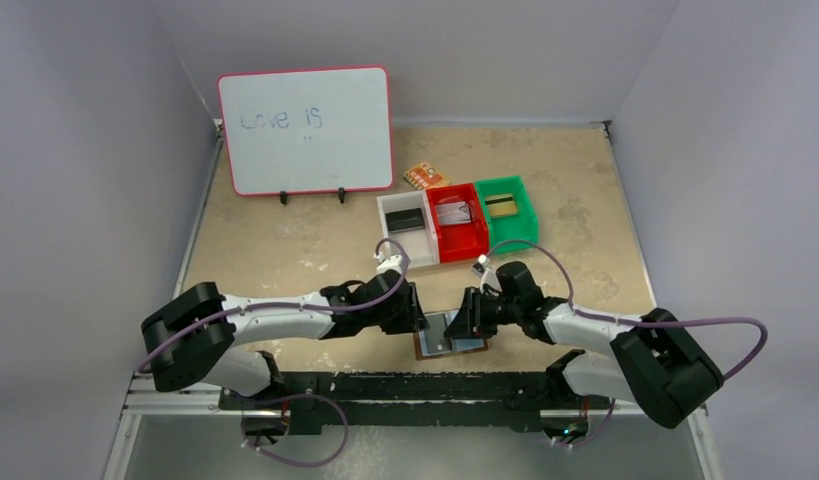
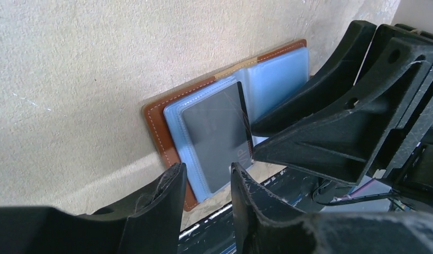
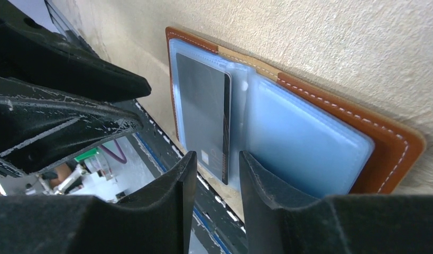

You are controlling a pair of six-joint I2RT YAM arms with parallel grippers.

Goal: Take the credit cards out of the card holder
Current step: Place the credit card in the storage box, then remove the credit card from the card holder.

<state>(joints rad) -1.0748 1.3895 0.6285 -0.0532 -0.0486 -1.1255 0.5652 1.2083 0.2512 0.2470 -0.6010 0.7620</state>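
Note:
The card holder [image 1: 447, 340] lies open and flat near the table's front edge, brown leather [image 2: 153, 121] outside and pale blue pockets inside. A dark credit card [image 2: 214, 127] sits in one pocket, beside the fold [image 3: 203, 111]; the other pocket [image 3: 304, 137] looks empty. My left gripper [image 1: 420, 315] hovers over the holder's left end, open with nothing between its fingers [image 2: 206, 169]. Facing it from the right, my right gripper [image 1: 467, 315] is also open and empty [image 3: 217, 156]. More credit cards lie in the bins: black [image 1: 405, 220], silvery [image 1: 453, 213], gold [image 1: 501, 205].
White [image 1: 397, 250], red [image 1: 463, 245] and green [image 1: 525, 220] bins stand in a row behind the holder. An orange patterned packet [image 1: 425, 176] lies behind them. A whiteboard [image 1: 305, 130] stands at the back left. The black base rail [image 1: 405, 385] runs just in front of the holder.

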